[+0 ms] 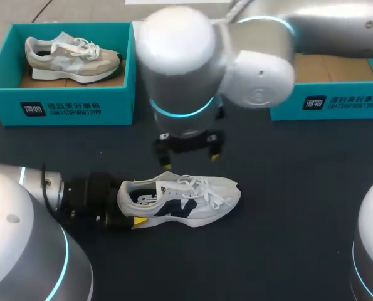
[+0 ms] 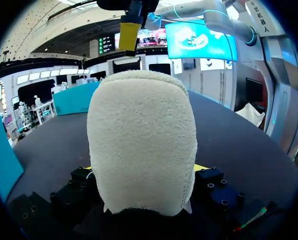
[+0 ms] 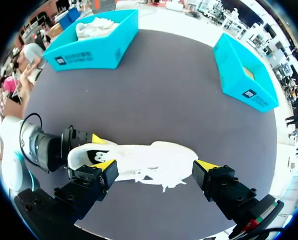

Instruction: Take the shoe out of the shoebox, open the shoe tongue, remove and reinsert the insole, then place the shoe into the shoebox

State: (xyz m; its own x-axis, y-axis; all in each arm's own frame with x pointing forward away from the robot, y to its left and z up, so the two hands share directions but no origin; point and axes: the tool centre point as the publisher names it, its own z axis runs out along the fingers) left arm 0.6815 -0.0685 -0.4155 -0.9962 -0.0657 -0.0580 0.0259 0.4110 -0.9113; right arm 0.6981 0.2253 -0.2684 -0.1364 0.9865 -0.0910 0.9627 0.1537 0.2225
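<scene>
Nearest you on the dark table (image 1: pixel 286 188), your left gripper (image 1: pixel 128 205) pinches the heel of the white shoe (image 1: pixel 192 204), which rests sole-down, outside any box. Just above its laces hangs your right gripper (image 1: pixel 191 160), jaws spread, touching nothing. Taking it out looks done; tongue, insole and return remain. Farther back sit the open shoebox (image 1: pixel 336 106) and another box (image 1: pixel 61 103) holding a beige shoe (image 1: pixel 70 58).

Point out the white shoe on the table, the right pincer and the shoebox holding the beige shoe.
white shoe (image 1: pixel 177 207): head view, navy side panel.
right pincer (image 1: pixel 191 160): head view, midway between its yellow tips.
left shoebox (image 1: pixel 118 108): head view, front wall.
</scene>
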